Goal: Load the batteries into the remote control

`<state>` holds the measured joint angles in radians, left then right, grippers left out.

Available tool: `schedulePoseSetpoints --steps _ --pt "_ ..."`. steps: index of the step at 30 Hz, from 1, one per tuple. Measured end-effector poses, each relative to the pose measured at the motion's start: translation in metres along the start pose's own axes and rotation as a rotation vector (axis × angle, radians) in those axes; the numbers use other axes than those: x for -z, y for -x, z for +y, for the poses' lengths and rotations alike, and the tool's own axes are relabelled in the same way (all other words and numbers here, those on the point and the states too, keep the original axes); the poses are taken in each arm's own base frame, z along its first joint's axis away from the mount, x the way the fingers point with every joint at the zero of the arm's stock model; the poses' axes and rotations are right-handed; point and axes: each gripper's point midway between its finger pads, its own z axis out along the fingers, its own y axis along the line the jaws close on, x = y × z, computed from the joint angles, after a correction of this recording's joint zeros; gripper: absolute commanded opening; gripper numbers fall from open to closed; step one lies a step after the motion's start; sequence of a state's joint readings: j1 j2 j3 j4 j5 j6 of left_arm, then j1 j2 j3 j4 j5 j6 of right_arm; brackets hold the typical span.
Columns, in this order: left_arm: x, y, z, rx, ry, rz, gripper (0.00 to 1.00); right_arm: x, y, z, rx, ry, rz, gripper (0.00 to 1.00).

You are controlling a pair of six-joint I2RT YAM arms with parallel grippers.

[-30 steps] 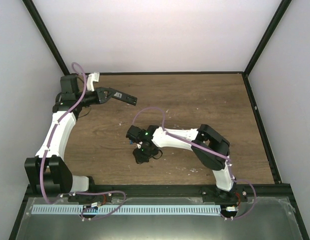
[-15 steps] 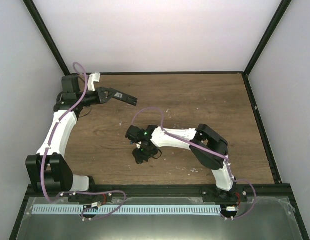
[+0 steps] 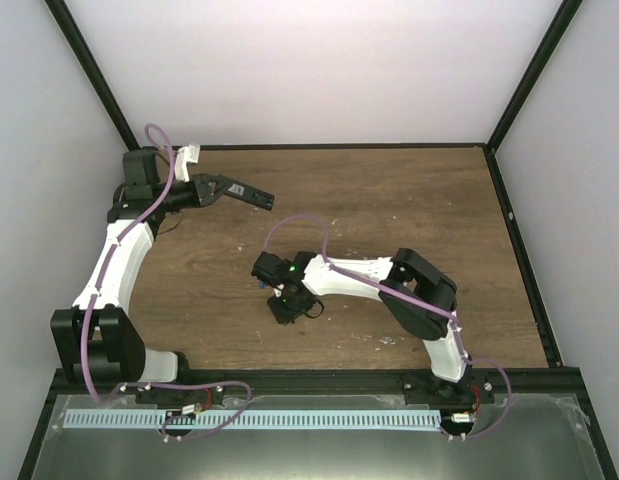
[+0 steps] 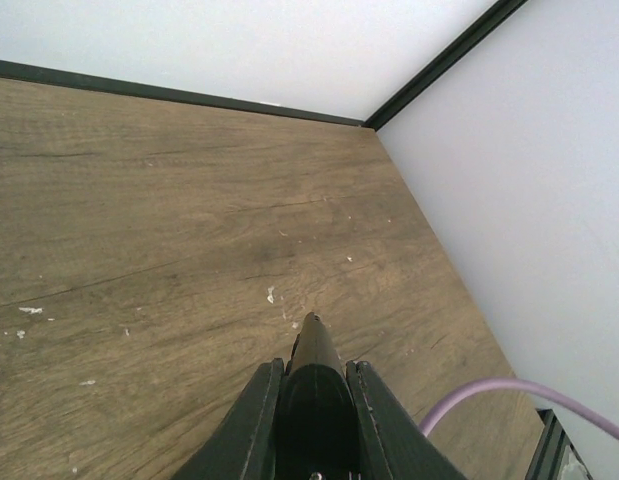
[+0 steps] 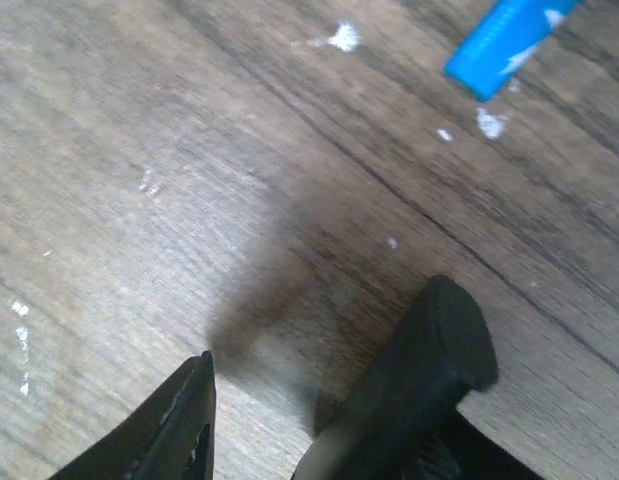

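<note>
My left gripper (image 3: 217, 188) is shut on the remote control (image 3: 247, 194), a slim black bar held above the table at the rear left. In the left wrist view the remote (image 4: 314, 370) sticks out forward between the two fingers (image 4: 257, 425). My right gripper (image 3: 283, 308) points down at the table's middle, low over the wood. In the right wrist view it (image 5: 319, 400) is open with a dark cylinder, most likely a battery, between the jaws. One blue battery (image 5: 506, 38) lies on the wood beyond the fingertips, apart from them.
The wooden table (image 3: 389, 210) is bounded by white walls with black corner posts (image 3: 524, 75). A purple cable (image 4: 509, 395) loops at the left wrist view's lower right. Small white flecks (image 5: 341, 38) dot the wood near the battery.
My right gripper has shifted slightly to the left over the table. The left arm and the remote have stayed still.
</note>
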<state>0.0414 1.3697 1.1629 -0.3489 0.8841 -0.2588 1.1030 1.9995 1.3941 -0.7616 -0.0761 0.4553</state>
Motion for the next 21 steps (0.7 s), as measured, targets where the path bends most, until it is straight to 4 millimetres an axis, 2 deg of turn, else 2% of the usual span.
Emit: schedulePoseSetpoints --steps 6,9,13,17,21 --pt "0.000 0.001 0.000 0.000 -0.001 -0.002 0.00 -0.001 -0.002 -0.009 -0.014 -0.036 -0.013 0.10" --pt "0.000 0.001 0.000 0.000 0.000 -0.002 0.00 0.000 -0.004 -0.013 -0.025 -0.045 -0.026 0.05" --pt "0.000 0.001 0.000 0.000 0.000 -0.002 0.00 0.004 -0.012 -0.025 -0.057 -0.041 -0.040 0.01" --pt "0.000 0.001 0.000 0.002 0.000 -0.002 0.00 0.016 -0.028 -0.054 -0.140 0.009 -0.063 0.01" --pt "0.000 0.001 0.000 0.005 -0.001 -0.005 0.00 0.033 -0.026 -0.084 -0.232 0.096 -0.142 0.01"
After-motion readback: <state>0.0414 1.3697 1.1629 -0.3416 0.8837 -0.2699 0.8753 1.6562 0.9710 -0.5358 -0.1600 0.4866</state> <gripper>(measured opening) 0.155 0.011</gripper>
